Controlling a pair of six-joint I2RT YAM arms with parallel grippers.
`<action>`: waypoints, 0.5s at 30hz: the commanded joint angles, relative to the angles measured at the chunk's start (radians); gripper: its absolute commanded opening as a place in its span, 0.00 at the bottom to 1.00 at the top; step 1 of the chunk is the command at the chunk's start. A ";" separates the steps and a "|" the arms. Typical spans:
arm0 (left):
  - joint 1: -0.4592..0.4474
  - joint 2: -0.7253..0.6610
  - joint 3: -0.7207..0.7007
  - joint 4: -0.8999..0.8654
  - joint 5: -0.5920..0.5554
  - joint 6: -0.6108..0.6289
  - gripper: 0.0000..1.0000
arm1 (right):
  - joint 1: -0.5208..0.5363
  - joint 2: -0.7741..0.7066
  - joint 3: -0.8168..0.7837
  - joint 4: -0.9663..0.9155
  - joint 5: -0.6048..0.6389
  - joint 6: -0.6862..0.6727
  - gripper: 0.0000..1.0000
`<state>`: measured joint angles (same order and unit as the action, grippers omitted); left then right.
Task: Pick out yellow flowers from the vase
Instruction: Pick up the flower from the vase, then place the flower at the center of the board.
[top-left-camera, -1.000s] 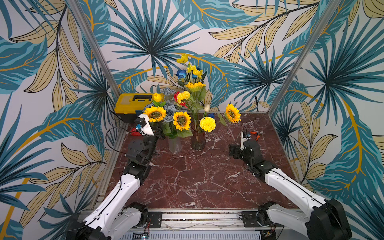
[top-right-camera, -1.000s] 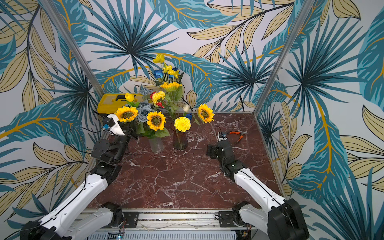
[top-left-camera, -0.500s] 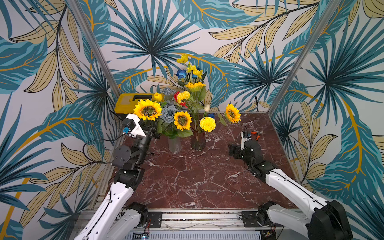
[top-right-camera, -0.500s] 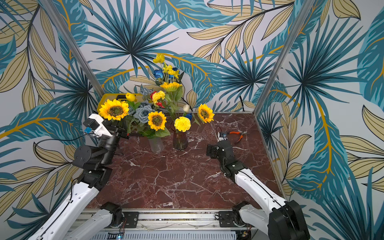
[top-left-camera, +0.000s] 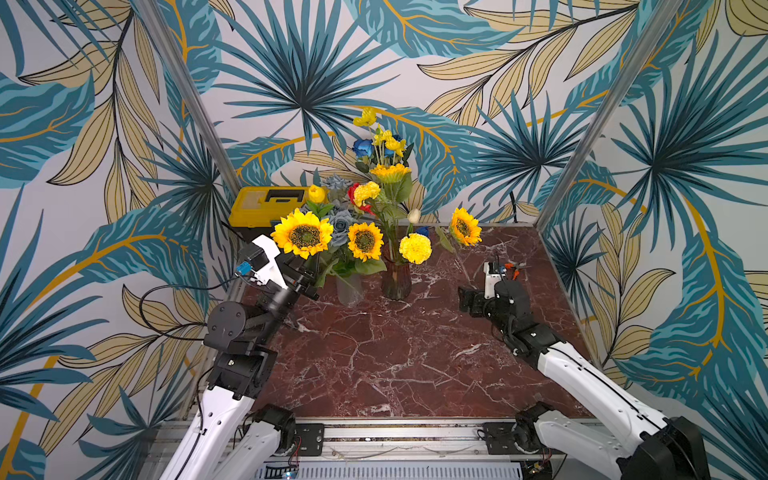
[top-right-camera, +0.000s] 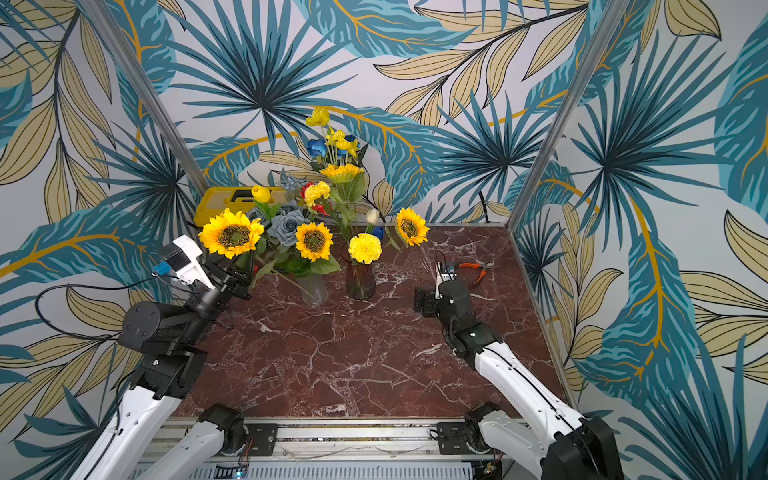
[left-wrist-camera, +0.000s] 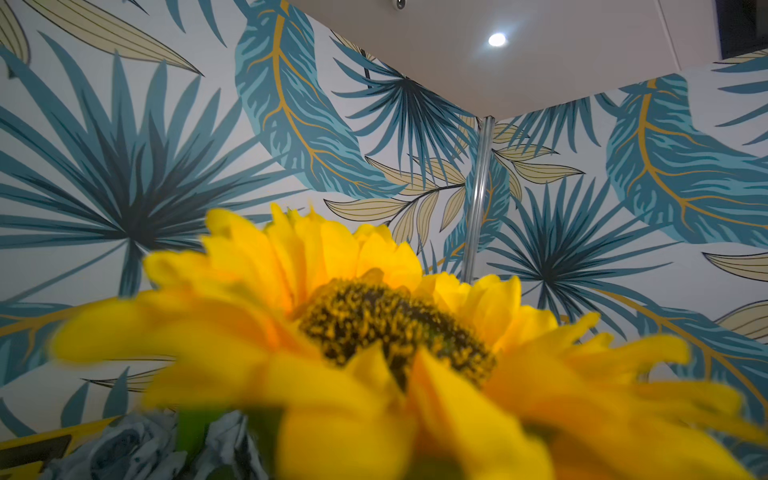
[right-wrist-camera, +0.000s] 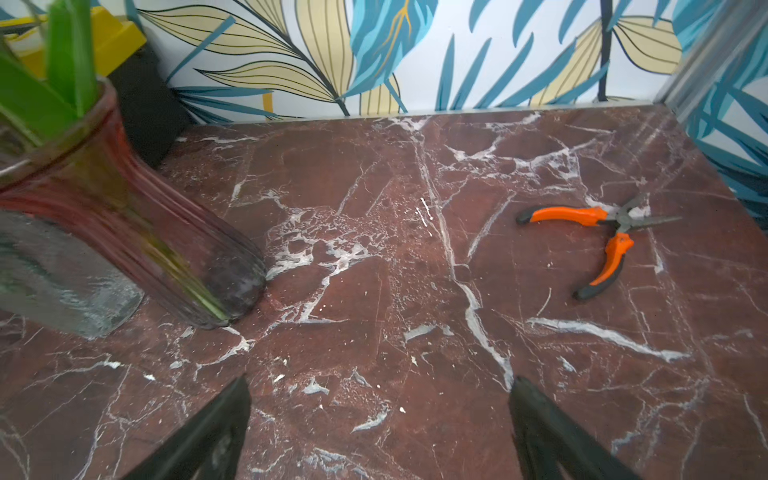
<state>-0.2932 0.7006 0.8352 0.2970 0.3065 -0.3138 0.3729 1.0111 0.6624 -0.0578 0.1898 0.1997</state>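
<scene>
Top views: left hand pinches the stem beneath the sunflower, held over the counter's far left corner, beside the clear vase. Advise a slow, straight lift until the stem end clears the rim. Left wrist: bloom fills the frame; grip hidden. Right wrist: right hand spread, empty, low over the counter.

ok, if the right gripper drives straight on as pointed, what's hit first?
Looks free nearby: the open right gripper aims between the brown vase and the pliers, over bare marble table toward the back wall. If it tilts down, the table first; depth unclear.
</scene>
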 joint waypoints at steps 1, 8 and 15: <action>0.004 0.012 0.028 -0.045 0.189 -0.106 0.11 | 0.004 -0.048 -0.006 0.001 -0.193 -0.091 0.92; -0.063 0.120 0.012 -0.045 0.337 -0.192 0.10 | 0.008 -0.088 -0.019 0.064 -0.646 -0.102 0.90; -0.253 0.233 0.004 -0.044 0.252 -0.118 0.08 | 0.108 -0.063 -0.002 0.135 -0.863 -0.033 0.90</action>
<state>-0.5087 0.9165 0.8356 0.2466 0.5644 -0.4564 0.4377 0.9520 0.6613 0.0139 -0.5232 0.1406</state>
